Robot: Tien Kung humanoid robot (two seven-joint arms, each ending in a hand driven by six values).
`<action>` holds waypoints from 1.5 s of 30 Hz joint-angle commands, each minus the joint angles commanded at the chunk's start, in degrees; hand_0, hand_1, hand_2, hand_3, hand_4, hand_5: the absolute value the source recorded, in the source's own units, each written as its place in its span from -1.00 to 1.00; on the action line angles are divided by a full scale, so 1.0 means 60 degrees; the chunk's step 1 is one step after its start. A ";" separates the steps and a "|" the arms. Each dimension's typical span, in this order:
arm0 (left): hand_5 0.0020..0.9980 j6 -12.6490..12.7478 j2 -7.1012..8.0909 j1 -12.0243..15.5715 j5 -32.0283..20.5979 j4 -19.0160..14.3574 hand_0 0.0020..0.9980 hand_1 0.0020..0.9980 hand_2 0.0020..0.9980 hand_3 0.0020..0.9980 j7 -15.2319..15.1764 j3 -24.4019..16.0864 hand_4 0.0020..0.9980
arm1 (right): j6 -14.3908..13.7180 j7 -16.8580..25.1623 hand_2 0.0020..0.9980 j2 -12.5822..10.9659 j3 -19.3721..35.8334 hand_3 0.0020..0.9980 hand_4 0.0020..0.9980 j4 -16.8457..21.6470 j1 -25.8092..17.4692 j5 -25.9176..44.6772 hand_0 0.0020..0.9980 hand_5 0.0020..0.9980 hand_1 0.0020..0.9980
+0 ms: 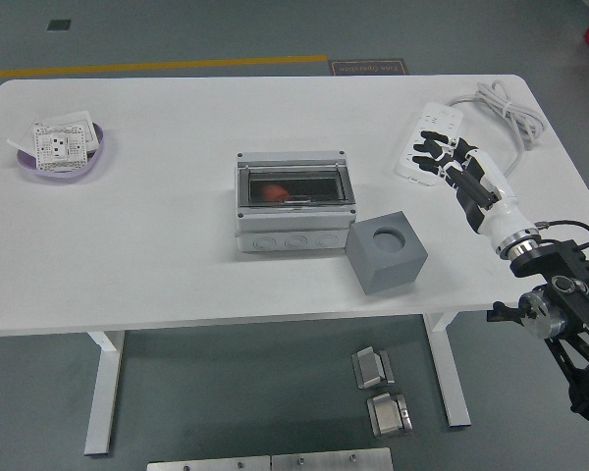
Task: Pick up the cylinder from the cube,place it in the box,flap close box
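The right hand point(458, 169) hovers empty, fingers spread, over a white power strip point(424, 143). The orange cylinder point(272, 192) lies under the box's point(294, 201) smoky lid, beside the matte grey cube point(387, 252).

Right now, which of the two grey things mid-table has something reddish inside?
The grey box with the clear lid; a reddish object shows through it. The grey cube beside it shows only an empty round hole on top.
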 joint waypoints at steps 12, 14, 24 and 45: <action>-0.65 -0.0037 -0.0022 -0.0004 0.0084 -0.0004 0.37 0.36 0.29 0.37 0.0058 -0.0074 0.38 | 0.0027 -0.0003 0.43 -0.0023 0.0000 0.47 0.88 0.0106 0.0006 0.0055 0.69 0.15 0.43; -0.65 -0.0035 -0.0038 0.0019 0.0127 -0.0006 0.37 0.36 0.29 0.37 0.0055 -0.0156 0.38 | 0.0031 -0.0014 0.43 -0.0018 -0.0045 0.47 0.88 0.0120 -0.0001 0.0037 0.69 0.15 0.43; -0.64 0.0005 -0.0141 0.0037 0.0214 0.0005 0.37 0.37 0.29 0.37 -0.0004 -0.0437 0.39 | 0.0018 -0.0027 0.43 0.0038 0.0036 0.48 0.89 0.0272 -0.0038 0.0033 0.68 0.16 0.43; -0.63 0.0036 -0.0161 -0.0028 0.0269 0.0013 0.37 0.37 0.30 0.37 -0.0048 -0.0488 0.39 | -0.0137 0.0063 0.44 -0.0019 0.0129 0.48 0.89 0.0459 -0.0110 -0.0267 0.68 0.17 0.43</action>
